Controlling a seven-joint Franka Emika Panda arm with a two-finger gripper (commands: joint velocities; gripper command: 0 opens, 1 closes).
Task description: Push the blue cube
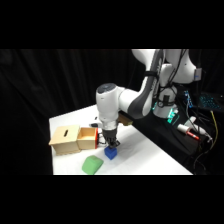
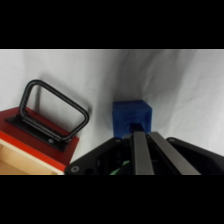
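- White tabletop is carrying everything here, and the white arm is reaching over it from its base at the upper right of the side view.
- Blue cube is sitting on the table near the front, just right of the wooden box and just behind and to the right of the green rounded block.
- In the side view the gripper is hanging straight down over the cube, its tip sitting right at the cube's top rear edge.
- In the wrist view the blue cube is lying directly ahead of the gripper, with the fingers running up from the bottom edge and ending against its near face.
- The two fingers are lying side by side with almost no gap showing between them, so they are looking pressed together and are gripping nothing.
- Whether the fingertips are truly touching the cube or stopping just short of it, I cannot tell.
- A red-faced part of the box is showing at the left of the wrist view, bearing a black wire handle; it is standing apart from the cube, with bare white table between them.
- The same red side is facing the gripper in the side view.
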